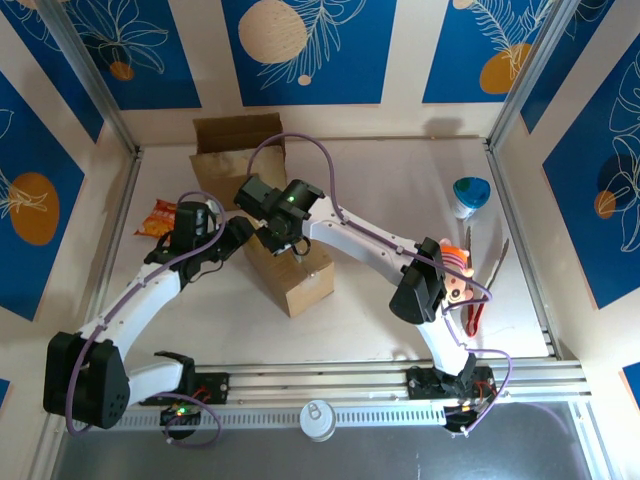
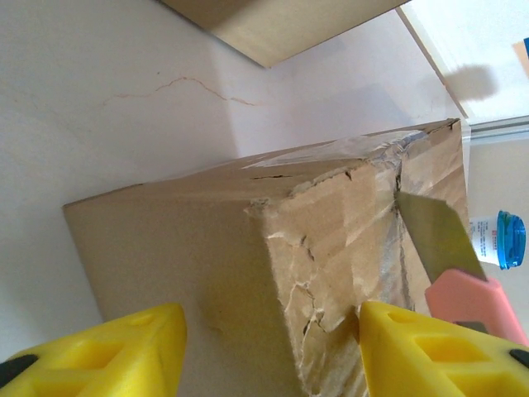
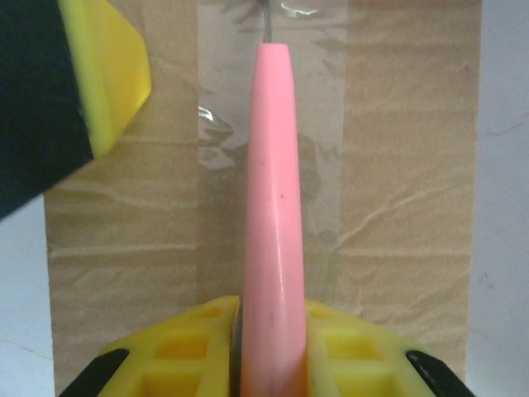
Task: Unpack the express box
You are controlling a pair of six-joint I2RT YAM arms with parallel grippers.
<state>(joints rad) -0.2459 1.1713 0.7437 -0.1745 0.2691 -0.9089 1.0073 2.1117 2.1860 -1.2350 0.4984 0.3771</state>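
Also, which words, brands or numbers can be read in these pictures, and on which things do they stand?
No text can be read for certain.
Print on the snack bag: too small to read.
Label on the white cup with blue lid: blurred, unreadable.
On the can: nothing legible.
On the cardboard box: no print visible.

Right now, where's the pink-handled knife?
Top view, mid-table: the pink-handled knife is clamped in the right tool, blade at the taped seam of the brown cardboard box.

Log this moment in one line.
left gripper: astride box end, contact unclear | right gripper: shut on pink knife | blade: on tape
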